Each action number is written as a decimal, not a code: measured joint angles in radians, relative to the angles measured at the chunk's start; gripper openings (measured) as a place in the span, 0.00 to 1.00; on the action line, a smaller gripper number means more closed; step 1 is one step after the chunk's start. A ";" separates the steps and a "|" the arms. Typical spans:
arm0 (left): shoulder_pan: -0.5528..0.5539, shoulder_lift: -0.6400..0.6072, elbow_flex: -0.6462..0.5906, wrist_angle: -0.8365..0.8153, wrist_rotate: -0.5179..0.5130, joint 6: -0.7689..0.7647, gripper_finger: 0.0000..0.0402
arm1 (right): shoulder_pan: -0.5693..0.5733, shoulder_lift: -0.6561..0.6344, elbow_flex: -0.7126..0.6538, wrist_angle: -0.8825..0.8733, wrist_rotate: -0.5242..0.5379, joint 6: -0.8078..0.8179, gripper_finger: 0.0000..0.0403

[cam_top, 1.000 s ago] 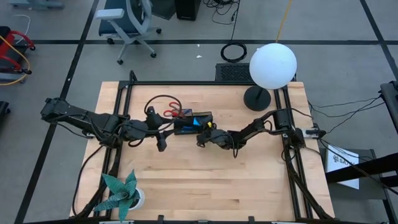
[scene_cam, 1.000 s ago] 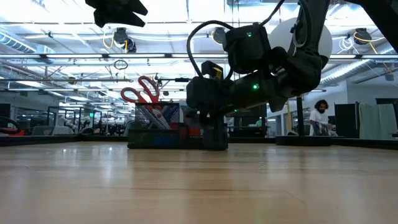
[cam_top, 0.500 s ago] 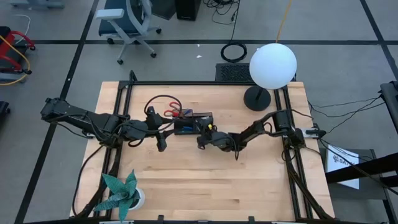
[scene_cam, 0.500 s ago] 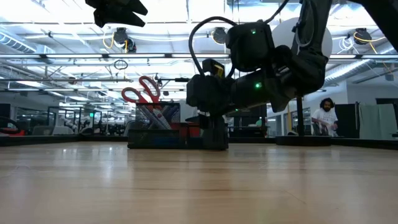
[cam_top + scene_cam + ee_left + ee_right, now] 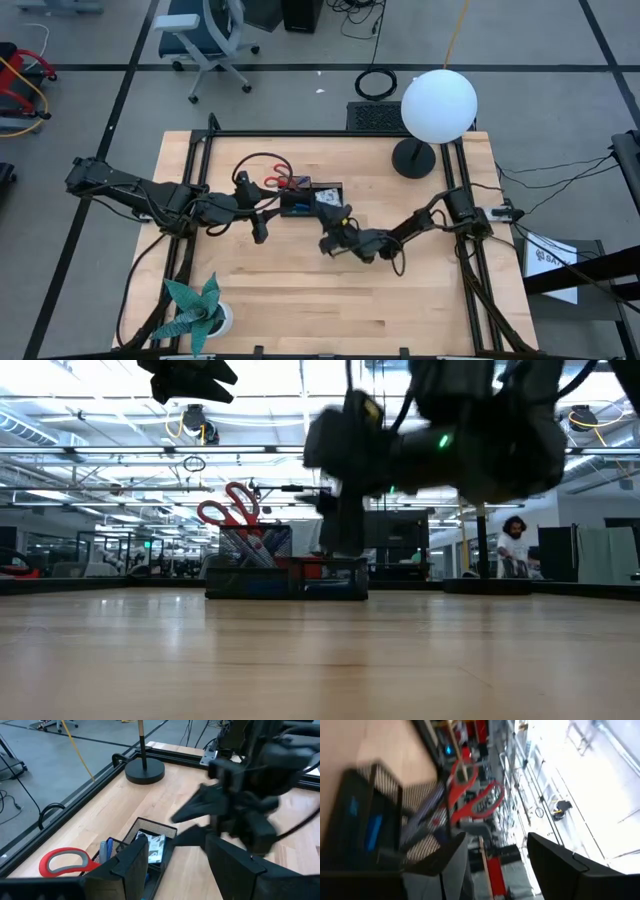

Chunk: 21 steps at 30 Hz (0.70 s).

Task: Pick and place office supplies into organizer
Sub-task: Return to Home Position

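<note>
High view: right gripper has pulled back from the black wire-mesh organizer (red-handled scissors standing inside), jaws spread; left gripper waits beside the organizer, jaws spread too.

An office chair (blue-backed) stands on a grey floor crossed by dark lines.

No legible text, apparently.
</note>
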 joint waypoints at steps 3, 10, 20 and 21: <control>0.000 0.000 0.000 0.000 0.000 0.000 0.51 | 0.037 -0.047 0.000 -0.004 0.003 0.094 0.49; 0.000 0.000 0.000 0.000 0.000 0.000 0.51 | 0.105 -0.182 -0.018 -0.087 0.072 0.474 0.49; 0.000 0.000 0.000 0.002 0.001 -0.007 0.51 | 0.185 -0.249 -0.027 -0.104 0.131 0.577 0.49; 0.000 0.000 0.000 0.004 0.001 -0.008 0.51 | 0.188 -0.249 -0.027 -0.105 0.129 0.577 0.49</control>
